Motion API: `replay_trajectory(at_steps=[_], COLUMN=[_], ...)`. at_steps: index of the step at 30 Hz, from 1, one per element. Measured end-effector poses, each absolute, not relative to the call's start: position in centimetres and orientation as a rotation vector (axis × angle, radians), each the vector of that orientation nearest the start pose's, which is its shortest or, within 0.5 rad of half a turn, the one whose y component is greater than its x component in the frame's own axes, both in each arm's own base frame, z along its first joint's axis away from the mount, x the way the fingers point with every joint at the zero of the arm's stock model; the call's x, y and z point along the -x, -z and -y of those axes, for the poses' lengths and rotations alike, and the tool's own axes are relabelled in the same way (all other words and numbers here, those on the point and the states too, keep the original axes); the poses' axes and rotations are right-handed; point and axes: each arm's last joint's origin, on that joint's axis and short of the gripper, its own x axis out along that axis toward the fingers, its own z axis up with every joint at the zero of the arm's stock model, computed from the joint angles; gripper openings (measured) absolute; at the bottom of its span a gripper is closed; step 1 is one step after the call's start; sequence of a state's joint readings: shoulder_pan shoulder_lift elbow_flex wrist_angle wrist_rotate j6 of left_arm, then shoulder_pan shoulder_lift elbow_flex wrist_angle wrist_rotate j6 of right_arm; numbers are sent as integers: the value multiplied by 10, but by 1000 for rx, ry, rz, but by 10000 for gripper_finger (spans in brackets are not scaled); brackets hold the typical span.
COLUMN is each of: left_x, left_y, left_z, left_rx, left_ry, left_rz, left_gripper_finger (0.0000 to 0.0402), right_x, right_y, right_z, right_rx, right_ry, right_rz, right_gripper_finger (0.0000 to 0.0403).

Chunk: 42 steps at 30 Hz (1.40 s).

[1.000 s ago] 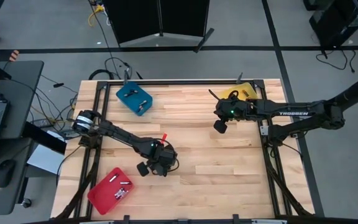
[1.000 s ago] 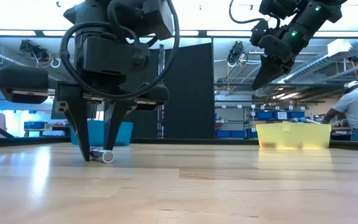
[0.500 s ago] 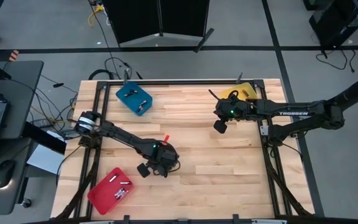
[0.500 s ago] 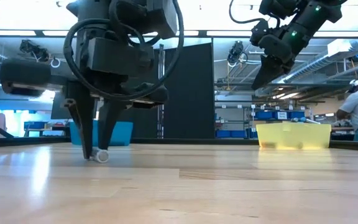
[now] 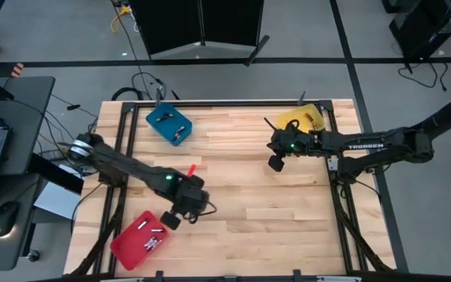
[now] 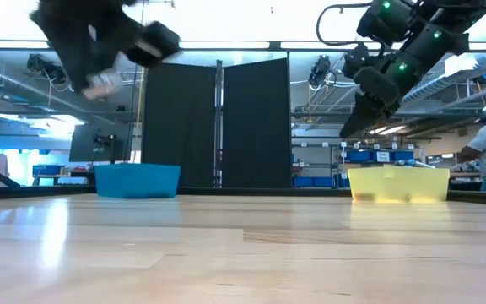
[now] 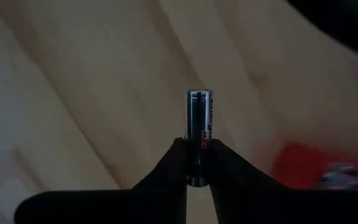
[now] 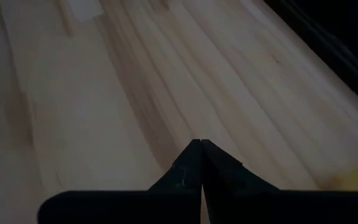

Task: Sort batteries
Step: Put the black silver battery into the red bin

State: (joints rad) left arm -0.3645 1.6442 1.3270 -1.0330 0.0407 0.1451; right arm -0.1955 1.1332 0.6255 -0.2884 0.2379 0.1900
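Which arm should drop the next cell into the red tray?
Left. Its pincer is shut on a battery and sits beside the red tray. The right pincer is shut, holding nothing, near the yellow tray.

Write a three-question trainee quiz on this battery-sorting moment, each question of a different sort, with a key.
1. True or false: the left gripper has its jaws closed on a small dark cylindrical battery.
2. Multiple choice: in the high view, the left gripper is nearest to which tray? A) the blue plastic tray B) the yellow plastic tray C) the red plastic tray
3. Fill in: the right gripper, above the bare wooden table, holds ____.

Key: 1 true. 2 C. 3 nothing; its jaws are shut together.
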Motion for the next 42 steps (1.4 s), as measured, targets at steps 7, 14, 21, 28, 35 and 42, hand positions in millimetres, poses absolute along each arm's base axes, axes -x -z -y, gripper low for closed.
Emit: replay_trajectory(at_steps=[7,14,21,28,35,42], left_x=[-239,-183,-155,-148,-148,-145], left_y=[-271,-257,-229,-214,-204,-190], left_z=[136,158,179,187,181,181], left_rx=[-120,64,202,292,282,368], left_ry=[278,141,89,96,63,83], left_rz=[-1286,-1306,-1316,-1289,-1304,-1343], left_gripper_finger=[45,45,45,45,45,45], right_x=[-215,-221,-229,-232,-232,-232], right_y=[-206,-211,-218,-221,-221,-221], right_z=[47,35,19,8,7,7], right_rx=[-207,-192,-185,-176,-175,-175], right_ry=[468,407,330,284,277,277], right_rz=[-723,-659,-566,-532,-530,-530], right_gripper_finger=[12,12,12,12,13,13])
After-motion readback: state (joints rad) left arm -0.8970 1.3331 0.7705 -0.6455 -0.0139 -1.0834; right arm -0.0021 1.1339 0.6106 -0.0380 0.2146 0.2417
